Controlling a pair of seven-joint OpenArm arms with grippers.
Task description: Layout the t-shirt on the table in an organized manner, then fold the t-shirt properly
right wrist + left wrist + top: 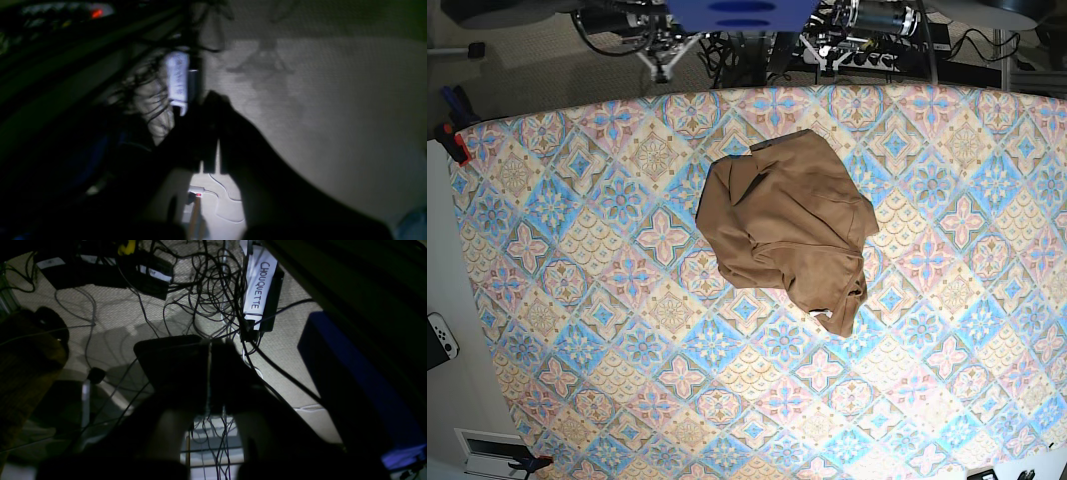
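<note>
While crumpled, t-shirt (785, 225) mid-table (577, 300).

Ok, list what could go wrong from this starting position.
1. The t-shirt lies crumpled with layers overlapping, so a pinch may catch several layers and spreading could fail.
2. Both arms hang behind the table; the shut left gripper sits above tangled cables and might snag when lifting.
</note>
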